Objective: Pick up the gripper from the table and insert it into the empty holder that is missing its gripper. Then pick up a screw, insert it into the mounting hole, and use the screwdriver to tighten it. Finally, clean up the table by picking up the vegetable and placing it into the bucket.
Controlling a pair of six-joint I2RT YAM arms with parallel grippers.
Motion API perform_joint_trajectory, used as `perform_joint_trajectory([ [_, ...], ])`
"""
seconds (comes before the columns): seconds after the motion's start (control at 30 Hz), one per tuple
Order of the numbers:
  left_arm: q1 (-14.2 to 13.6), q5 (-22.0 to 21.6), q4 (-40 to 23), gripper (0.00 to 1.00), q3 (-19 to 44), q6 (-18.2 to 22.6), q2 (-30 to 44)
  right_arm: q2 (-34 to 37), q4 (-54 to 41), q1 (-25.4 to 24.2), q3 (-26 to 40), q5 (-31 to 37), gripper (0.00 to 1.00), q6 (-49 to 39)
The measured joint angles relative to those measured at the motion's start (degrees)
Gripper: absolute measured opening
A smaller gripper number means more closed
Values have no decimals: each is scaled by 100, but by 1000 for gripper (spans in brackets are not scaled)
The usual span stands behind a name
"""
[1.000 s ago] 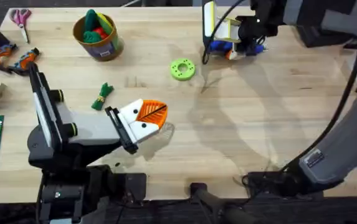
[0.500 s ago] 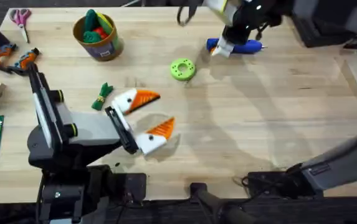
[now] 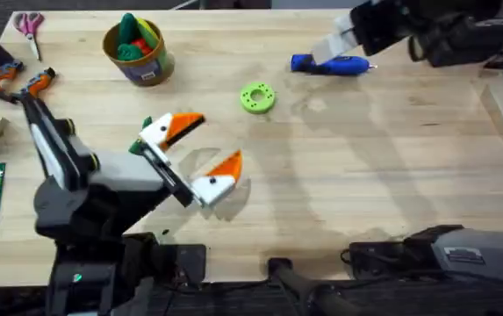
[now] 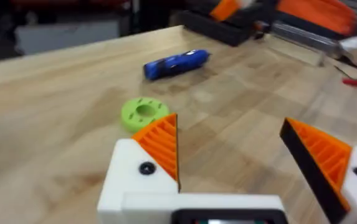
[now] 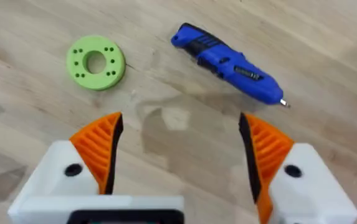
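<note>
Looking at the left gripper [image 3: 191, 154], jaws spread wide with the vegetable [image 3: 143, 139] just behind one jaw; right gripper [image 5: 178, 155] is wide too, empty, screwdriver [image 5: 228, 62] lying just ahead. Clumsy closing could probably knock that vegetable away.

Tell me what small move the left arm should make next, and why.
Probably slide the open left gripper over the vegetable beside it and lower: the screwdriver lies on the table, and the vegetable is not yet in the bucket.
</note>
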Motion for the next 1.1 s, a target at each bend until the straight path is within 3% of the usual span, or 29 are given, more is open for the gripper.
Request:
perform_joint_trajectory([
  [0.17,0,-1037,-1500,985,817,-424,10,-512,-250,1,2,0,992,491],
  [0.33,0,-1897,-2904,985,2225,-436,565,-869,-508,2,2,0,994,768],
  [0.67,0,-3747,-5778,985,5040,88,3355,-1199,-1024,2,4,-1,993,1763],
  [0.87,0,-4252,-5991,985,5800,871,4973,-1199,-1472,2,4,-2,992,1932],
  [1.1,0,-4399,-5778,985,5815,1164,6249,-1300,-1650,-34,4,-117,992,2032],
])
